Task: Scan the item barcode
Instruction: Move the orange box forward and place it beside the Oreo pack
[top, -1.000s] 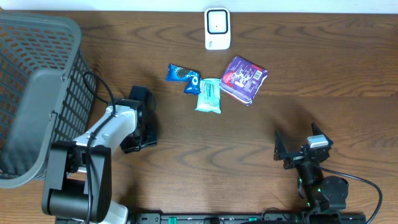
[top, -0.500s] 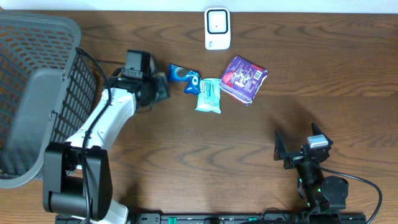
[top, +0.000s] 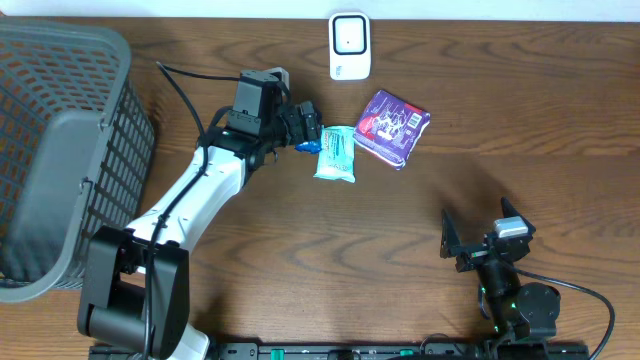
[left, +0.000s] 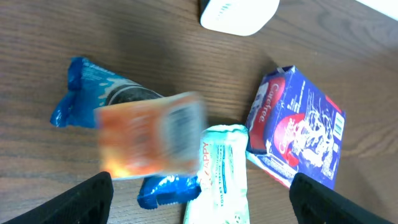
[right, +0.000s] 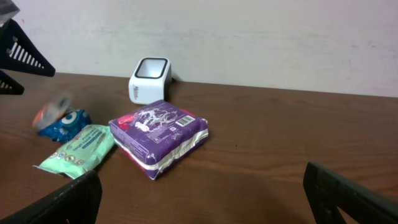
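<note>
Orange packet (left: 151, 142), blurred, barcode end of long axis seemingly toward purple pack (left: 297, 134)

Grey mesh basket (top: 118, 120) sits at the left end of the wooden table (top: 330, 250); mid-table a purple pack (top: 393, 126) lies flat, a mint-green pouch (top: 336, 154) just beside it, and a blue wrapper (left: 84, 93) up against the pouch's other side

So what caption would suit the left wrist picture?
Blurred orange packet overlapping a blue wrapper, beside mint pack and purple box.
</note>
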